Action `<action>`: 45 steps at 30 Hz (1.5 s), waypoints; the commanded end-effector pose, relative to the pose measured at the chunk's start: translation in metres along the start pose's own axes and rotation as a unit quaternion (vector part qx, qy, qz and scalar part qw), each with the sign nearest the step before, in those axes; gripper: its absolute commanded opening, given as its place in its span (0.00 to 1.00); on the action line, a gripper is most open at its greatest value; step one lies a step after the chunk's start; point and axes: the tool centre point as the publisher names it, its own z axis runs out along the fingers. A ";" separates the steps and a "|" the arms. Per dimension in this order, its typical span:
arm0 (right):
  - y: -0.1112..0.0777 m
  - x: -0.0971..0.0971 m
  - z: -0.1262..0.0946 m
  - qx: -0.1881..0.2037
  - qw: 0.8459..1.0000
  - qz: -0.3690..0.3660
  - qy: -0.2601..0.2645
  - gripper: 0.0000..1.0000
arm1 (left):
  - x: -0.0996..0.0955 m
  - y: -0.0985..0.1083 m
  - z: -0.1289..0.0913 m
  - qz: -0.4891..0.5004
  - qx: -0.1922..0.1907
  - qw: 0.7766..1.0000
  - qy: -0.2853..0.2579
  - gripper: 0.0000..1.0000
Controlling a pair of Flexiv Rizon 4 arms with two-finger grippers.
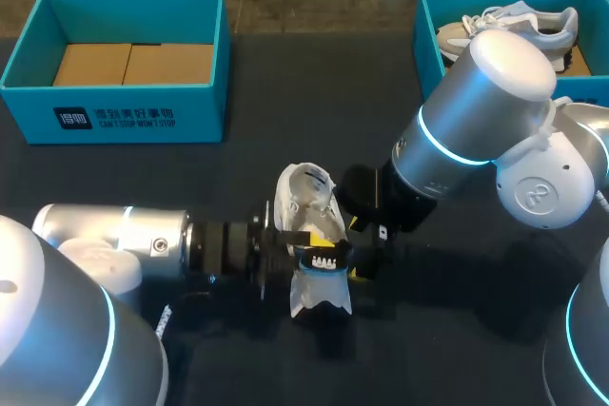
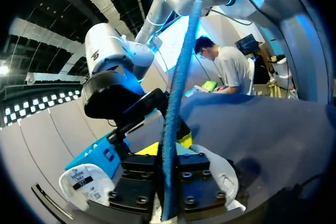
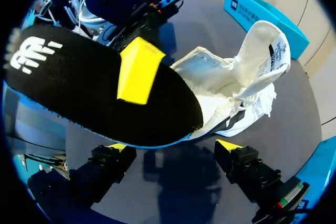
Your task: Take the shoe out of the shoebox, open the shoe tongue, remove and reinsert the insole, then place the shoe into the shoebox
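Jaws: left gripper (image 2: 170, 148) is clenched on the insole (image 3: 105, 87), one yellow fingertip (image 3: 137, 69) flat on its black top face. In the left wrist view the insole runs edge-on straight up between the fingers. Right gripper (image 3: 173, 148) is released, fingers spread wide with the insole ahead of them and not touched by either tip.

Shoe (image 1: 309, 206) lies mid-table, long axis running near to far. The tongue (image 3: 268, 45) is folded up and back, label side showing. The insole hangs across the shoe's middle, one end over the opening (can't tell if that end is inside or just above it).

Room:
- Left of the shoe: taken by the left arm, coming in low and level.
- Right of the shoe: right gripper just beside it, with the arm's bulk behind and above.
- Far side: bare table (image 1: 285, 92) between the two boxes, well apart from the shoe.
- Near side: a short strip of bare table before the arm bases.

Left box (image 1: 114, 116) sits at the far-left edge, with only a cardboard liner (image 1: 133, 64) inside. Right box (image 1: 428, 35) is at the far-right corner with a second shoe (image 1: 514, 26) in it; the right arm's elbow overlaps its near wall in the head view.
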 end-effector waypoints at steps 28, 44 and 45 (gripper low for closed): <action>0.000 0.000 0.002 0.000 1.000 0.000 -0.001 1.00 | -0.006 0.030 -0.005 0.032 -0.026 0.999 -0.004 0.00; 0.000 0.000 0.002 0.000 1.000 0.000 -0.001 1.00 | 0.002 0.003 -0.007 0.064 -0.015 0.998 -0.010 0.10; 0.000 0.000 0.002 0.000 1.000 0.000 -0.001 1.00 | 0.003 0.002 -0.006 0.070 -0.018 0.997 -0.010 0.07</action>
